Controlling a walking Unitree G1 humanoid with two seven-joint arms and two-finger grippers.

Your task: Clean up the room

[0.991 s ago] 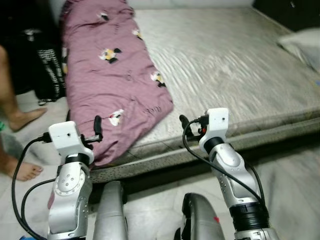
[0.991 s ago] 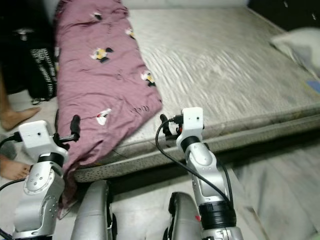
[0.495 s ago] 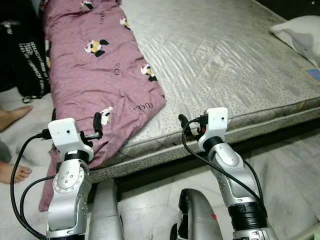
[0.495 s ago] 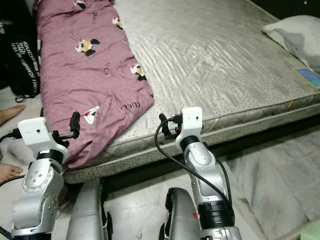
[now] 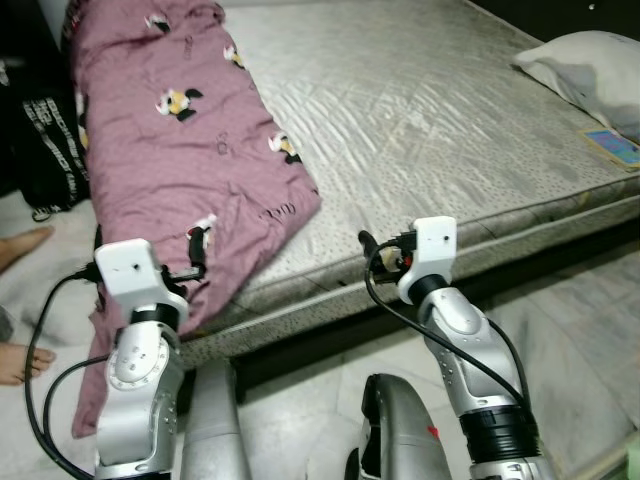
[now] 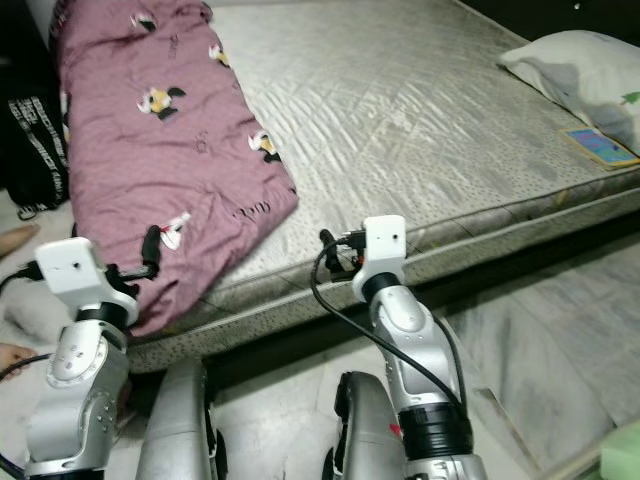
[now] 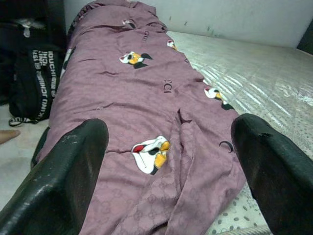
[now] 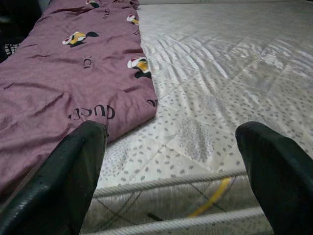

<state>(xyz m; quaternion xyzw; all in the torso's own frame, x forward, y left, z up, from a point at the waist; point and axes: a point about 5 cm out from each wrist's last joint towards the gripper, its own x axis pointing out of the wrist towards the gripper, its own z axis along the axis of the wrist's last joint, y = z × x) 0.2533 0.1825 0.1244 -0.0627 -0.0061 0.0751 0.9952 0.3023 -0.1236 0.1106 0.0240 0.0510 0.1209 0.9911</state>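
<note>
Left gripper gapes wide, empty, facing the purple blanket; right gripper likewise. Pinch the blanket's hem at 12 o'clock, deeply.

One blanket, one pillow, one bag

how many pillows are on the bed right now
1: a white, soft pillow lies at the far right corner of the grey quilted mattress, beside a small colourful book. Others may lie beyond the frame.
</note>
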